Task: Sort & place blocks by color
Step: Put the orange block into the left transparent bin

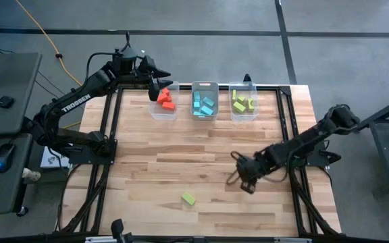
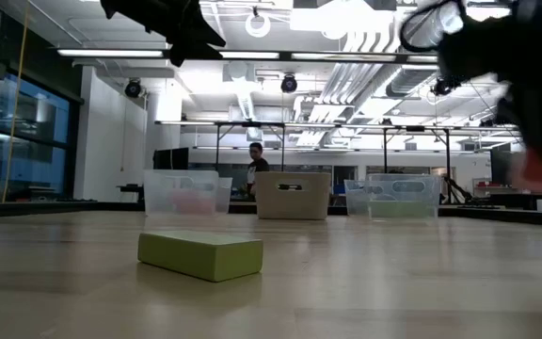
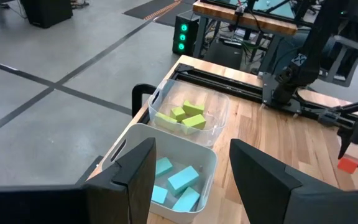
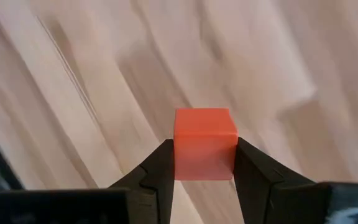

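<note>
My right gripper (image 1: 247, 183) is over the table's right middle, shut on a red-orange cube (image 4: 204, 140). A yellow-green block (image 1: 188, 198) lies flat on the wood near the front edge, and it is close up in the low view (image 2: 200, 254). At the far edge three clear bins stand in a row: one with red-orange blocks (image 1: 165, 101), one with light blue blocks (image 1: 204, 102), one with yellow-green blocks (image 1: 243, 102). My left gripper (image 1: 159, 86) hangs open above the far-left bin, with nothing between its fingers (image 3: 135, 177). My right gripper pinches the red-orange cube by two opposite sides (image 4: 180, 155) between its two fingers. The fingers come from above, pointing steeply down. The cube sits level in the hold, and in the low view (image 2: 539, 169) it is clear of the table.
Dark frame rails (image 1: 113, 135) run along the table's left and right sides and its far edge. Bare wood lies between the bins and the lone block. A person (image 2: 255, 168) stands in the room beyond the table.
</note>
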Tool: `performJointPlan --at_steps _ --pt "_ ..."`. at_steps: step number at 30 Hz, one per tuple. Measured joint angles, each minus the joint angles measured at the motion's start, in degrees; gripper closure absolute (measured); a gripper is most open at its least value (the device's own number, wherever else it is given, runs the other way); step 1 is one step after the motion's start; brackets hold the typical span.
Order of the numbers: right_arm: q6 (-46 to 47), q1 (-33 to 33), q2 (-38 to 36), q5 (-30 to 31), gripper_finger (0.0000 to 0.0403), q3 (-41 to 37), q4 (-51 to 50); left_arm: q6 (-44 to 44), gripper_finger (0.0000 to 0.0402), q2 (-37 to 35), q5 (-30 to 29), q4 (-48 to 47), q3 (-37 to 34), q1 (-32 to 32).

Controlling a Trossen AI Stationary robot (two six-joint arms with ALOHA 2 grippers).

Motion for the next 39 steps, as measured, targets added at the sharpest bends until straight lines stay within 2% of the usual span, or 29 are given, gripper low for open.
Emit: performJointPlan --at_steps 7,19,31,33,37,39 --pt "-2.3 -9.3 -5.6 6.2 0.0294 0.0 11.3 0.0 0.0220 0.0 0.0 0.0 0.0 0.0" --pt "-11.9 -24.1 -5.6 7.3 0.0294 0.0 32.0 -0.2 0.0220 0.0 0.2 0.0 0.0 0.0" --pt "-19.8 -34.4 -5.6 8.9 0.0294 0.1 54.3 7.1 0.0219 0.3 0.6 2.2 0.0 0.0" --pt "-22.0 -35.5 -5.5 8.9 0.0294 1.3 54.3 7.5 0.0219 0.3 3.0 3.2 0.0 -0.4" --pt "-28.3 -37.4 -5.5 8.8 0.0294 4.7 54.4 6.9 0.0219 0.3 13.0 5.2 0.0 -1.3" --pt "-31.7 -38.1 -5.5 8.6 0.0294 6.6 54.4 6.1 0.0219 0.3 15.0 5.7 0.0 -2.3"
